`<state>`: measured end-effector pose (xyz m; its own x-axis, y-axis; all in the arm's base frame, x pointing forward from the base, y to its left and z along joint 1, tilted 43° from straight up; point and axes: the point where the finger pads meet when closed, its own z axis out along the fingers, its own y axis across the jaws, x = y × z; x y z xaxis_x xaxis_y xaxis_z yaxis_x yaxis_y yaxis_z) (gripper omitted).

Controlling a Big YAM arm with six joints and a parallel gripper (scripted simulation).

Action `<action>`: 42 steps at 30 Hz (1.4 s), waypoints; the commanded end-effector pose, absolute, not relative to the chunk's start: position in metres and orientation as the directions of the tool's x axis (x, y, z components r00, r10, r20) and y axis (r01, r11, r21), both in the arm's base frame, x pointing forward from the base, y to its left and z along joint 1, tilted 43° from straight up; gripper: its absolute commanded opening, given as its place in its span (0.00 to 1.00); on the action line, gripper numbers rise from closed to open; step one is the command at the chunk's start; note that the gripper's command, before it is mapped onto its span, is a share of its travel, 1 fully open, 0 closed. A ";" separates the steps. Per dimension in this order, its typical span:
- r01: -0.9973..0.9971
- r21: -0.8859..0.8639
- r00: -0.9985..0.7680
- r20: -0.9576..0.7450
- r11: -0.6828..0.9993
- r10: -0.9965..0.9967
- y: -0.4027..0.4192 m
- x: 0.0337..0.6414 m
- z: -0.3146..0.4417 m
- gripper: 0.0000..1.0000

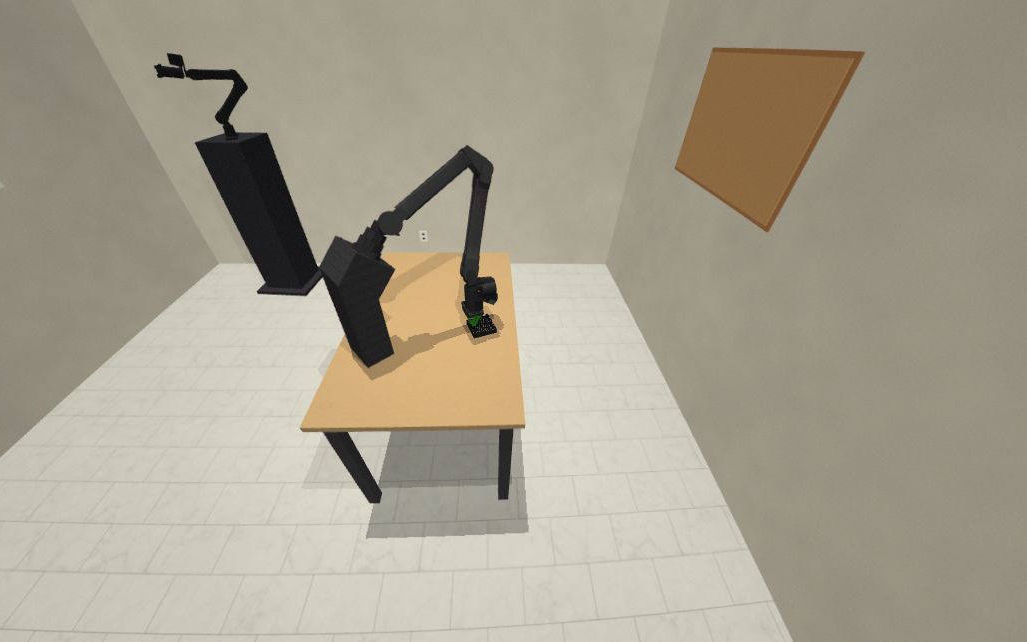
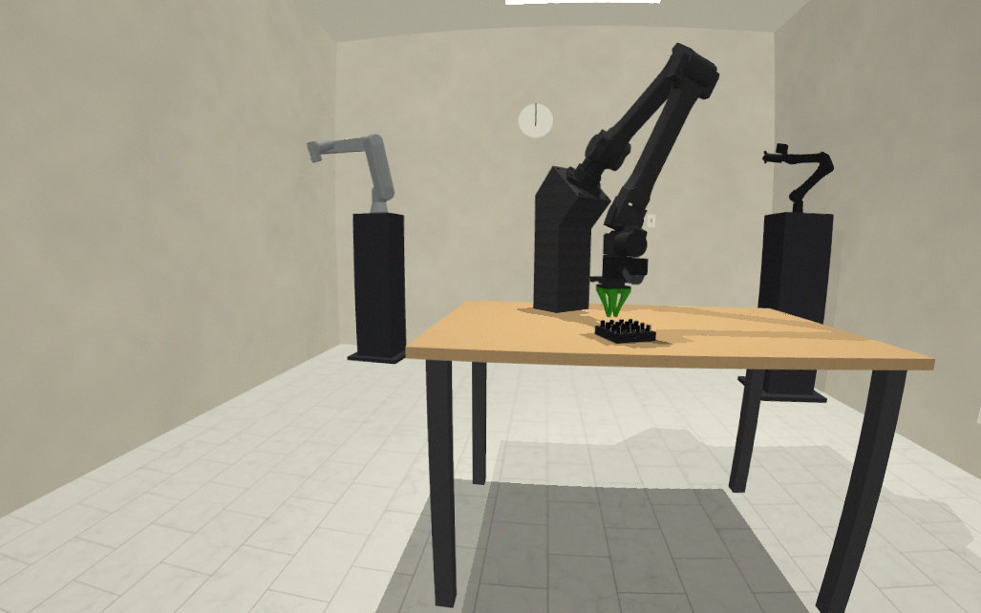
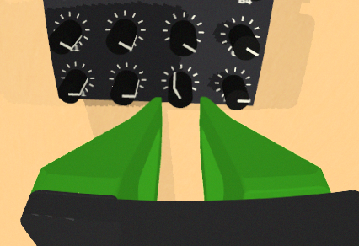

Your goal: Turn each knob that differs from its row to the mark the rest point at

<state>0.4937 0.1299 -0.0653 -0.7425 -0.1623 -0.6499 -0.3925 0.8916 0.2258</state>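
The black knob box [image 1: 481, 327] [image 2: 625, 336] [image 3: 153, 56] stands on the table. In the wrist view, knob D3 [image 3: 180, 96] has its top line up and slightly left. Knobs D1 [image 3: 71, 96], D2 [image 3: 123, 92] and D4 [image 3: 236, 104] point right. Row C's four knobs, such as C3 [image 3: 183, 35], all point right and a little down. The visible lines of row B point right. Row A is outside the wrist view. My gripper [image 1: 475, 320] [image 2: 612, 315] [image 3: 180, 109] is slightly open and holds nothing. Its green fingertips hang above the box, appearing either side of D3.
The wooden table [image 1: 421, 398] [image 2: 509, 338] carries my arm's black pedestal [image 1: 364, 311] [image 2: 561, 251] behind the box. Neighbouring knobs stand close around D3. Another black arm's pedestal [image 1: 262, 211] [image 2: 797, 266] and a grey arm [image 2: 378, 167] stand away from the table.
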 end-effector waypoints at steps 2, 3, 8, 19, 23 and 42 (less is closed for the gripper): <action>-0.392 0.232 -0.746 -0.646 0.890 -0.161 0.135 0.490 -0.071 0.18; -0.392 0.232 -0.746 -0.646 0.890 -0.161 0.135 0.490 -0.071 0.18; -0.392 0.232 -0.746 -0.646 0.890 -0.161 0.135 0.490 -0.071 0.18; -0.392 0.232 -0.746 -0.646 0.890 -0.161 0.135 0.490 -0.071 0.18; -0.392 0.232 -0.746 -0.646 0.890 -0.161 0.135 0.490 -0.071 0.18; -0.390 0.235 -0.754 -0.636 0.891 -0.162 0.134 0.481 -0.076 0.18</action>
<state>0.4946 0.1300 -0.0648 -0.7394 -0.1618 -0.6535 -0.3935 0.8915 0.2245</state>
